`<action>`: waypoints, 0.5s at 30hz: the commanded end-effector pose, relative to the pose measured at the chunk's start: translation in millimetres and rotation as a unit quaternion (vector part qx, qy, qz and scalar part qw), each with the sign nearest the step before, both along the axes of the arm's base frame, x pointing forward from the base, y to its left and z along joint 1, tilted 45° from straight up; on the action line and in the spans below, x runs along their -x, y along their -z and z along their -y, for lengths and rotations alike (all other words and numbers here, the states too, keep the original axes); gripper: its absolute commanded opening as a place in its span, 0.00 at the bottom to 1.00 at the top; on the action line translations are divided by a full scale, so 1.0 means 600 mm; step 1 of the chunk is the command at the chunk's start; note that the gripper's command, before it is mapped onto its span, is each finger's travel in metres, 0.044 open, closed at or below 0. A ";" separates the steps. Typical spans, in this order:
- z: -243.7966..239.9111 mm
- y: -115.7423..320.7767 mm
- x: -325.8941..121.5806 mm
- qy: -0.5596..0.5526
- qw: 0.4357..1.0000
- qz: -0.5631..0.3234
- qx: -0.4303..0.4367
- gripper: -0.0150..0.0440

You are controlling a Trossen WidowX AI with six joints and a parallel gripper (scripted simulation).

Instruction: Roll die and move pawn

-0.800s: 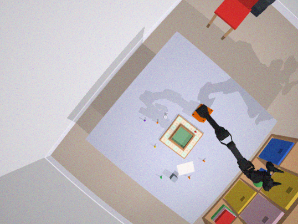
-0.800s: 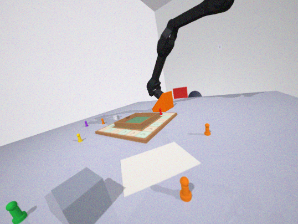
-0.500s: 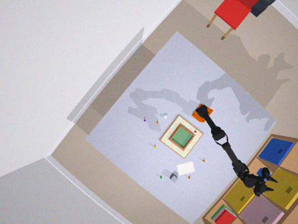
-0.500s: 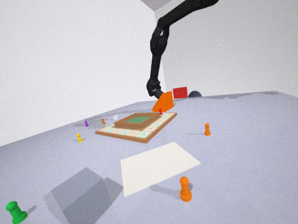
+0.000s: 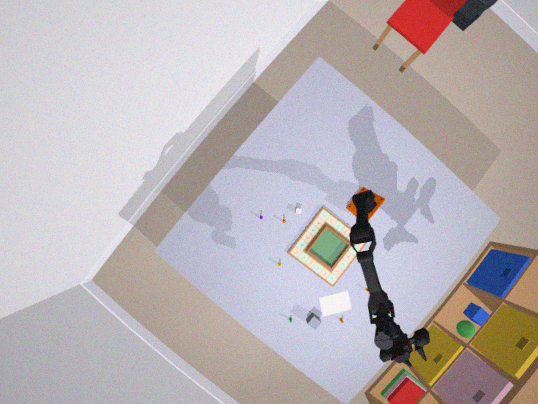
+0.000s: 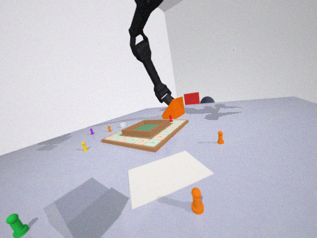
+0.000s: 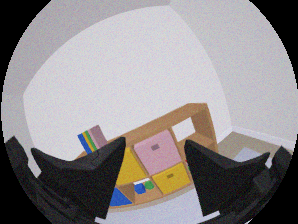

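The white die (image 5: 298,210) (image 6: 123,125) lies on the table beyond the board (image 5: 310,269) (image 6: 128,146), outside the ring of squares. The dice tray (image 5: 317,259) (image 6: 136,134) has brown walls and a green floor, with no die in it. The red pawn (image 6: 171,119) stands on the board's far right part in the exterior view; the arm hides it in the top view. My gripper (image 5: 416,357) (image 7: 156,143) is open and empty, raised near the shelf, far from die and pawn. It is outside the exterior view.
A white sheet (image 5: 335,303) (image 6: 168,179) and grey block (image 5: 313,320) lie near the board. Small orange (image 6: 220,138), yellow (image 6: 85,146), purple (image 6: 92,131) and green (image 6: 17,226) pieces stand around it. An orange block (image 6: 177,109) is by the arm's base.
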State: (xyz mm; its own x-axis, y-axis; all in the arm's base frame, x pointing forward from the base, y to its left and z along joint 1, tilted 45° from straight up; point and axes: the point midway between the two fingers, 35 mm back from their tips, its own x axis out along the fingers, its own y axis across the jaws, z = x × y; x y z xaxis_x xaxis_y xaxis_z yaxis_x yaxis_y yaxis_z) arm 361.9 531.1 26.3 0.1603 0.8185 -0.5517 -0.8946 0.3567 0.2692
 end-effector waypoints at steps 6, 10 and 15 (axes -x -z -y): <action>0.235 -0.053 -0.136 0.141 0.979 0.051 0.136 0.72; 0.351 -0.079 -0.165 0.193 0.958 0.064 0.201 0.72; 0.501 -0.110 -0.174 0.248 0.923 0.070 0.287 0.72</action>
State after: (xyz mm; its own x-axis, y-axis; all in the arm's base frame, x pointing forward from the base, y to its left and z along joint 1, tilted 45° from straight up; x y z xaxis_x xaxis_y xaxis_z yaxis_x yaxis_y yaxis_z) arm 467.7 287.4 85.4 0.5260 0.3402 -0.7795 -0.6501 0.7518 -0.1106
